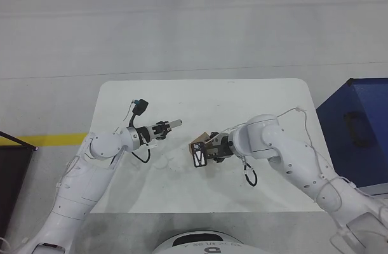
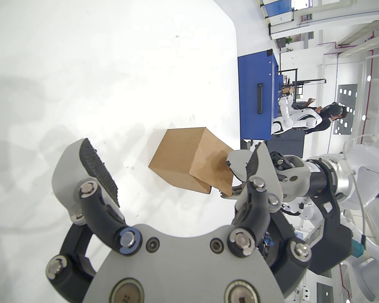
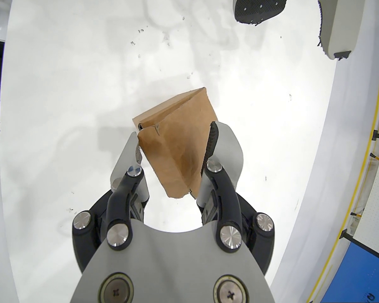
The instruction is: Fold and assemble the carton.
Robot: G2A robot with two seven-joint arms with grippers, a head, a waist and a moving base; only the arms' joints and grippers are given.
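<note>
Well inboard, carton [image 3: 178,146] (right gripper [image 3: 175,135] clamped)

A robotics lab or test hall as I see it, white work table [image 1: 181,101], grey painted floor [image 1: 181,38] with yellow tape line [image 1: 54,138], blue cabinet [image 1: 365,127] beside, probably another white robot [image 2: 298,120] far behind.

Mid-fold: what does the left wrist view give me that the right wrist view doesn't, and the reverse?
Left wrist view: the carton's closed outer faces meeting at a corner, seen between the open left gripper's fingers. Right wrist view: the carton's raw cardboard edge and seam, pinched between the right gripper's fingers. Both: the right gripper shut on the carton over the white table, with the left gripper apart from it.
</note>
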